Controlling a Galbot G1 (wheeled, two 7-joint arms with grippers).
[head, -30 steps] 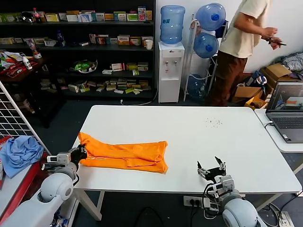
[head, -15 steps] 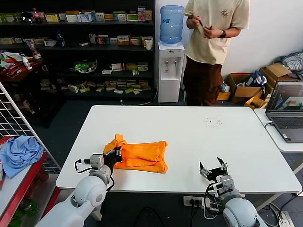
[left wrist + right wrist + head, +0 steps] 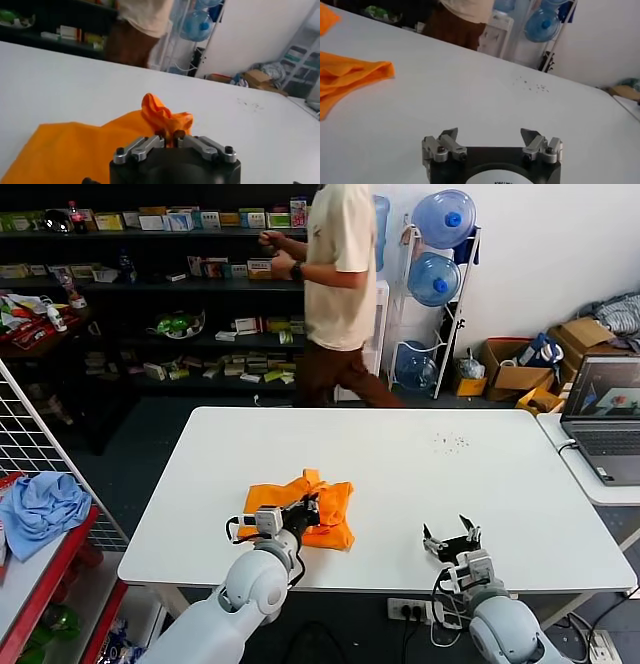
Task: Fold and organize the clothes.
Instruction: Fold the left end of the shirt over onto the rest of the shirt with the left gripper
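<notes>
Head view: left gripper (image 3: 303, 512) pinches the bunched T-shirt (image 3: 325, 506); right gripper (image 3: 452, 542) gapes idle.

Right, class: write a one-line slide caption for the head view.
Left claw shut on the orange T-shirt, folding it on the white table; right claw open.

I think I'm in a storeroom: dark shelves (image 3: 160, 284) full of small boxes, big water bottles (image 3: 440, 249), cardboard boxes (image 3: 565, 349), a laptop (image 3: 605, 409).

Head camera high, facing forward and down over the white table (image 3: 420, 474), both wrist cameras low and close above it, all sharing the orange T-shirt (image 3: 320, 509)
</notes>
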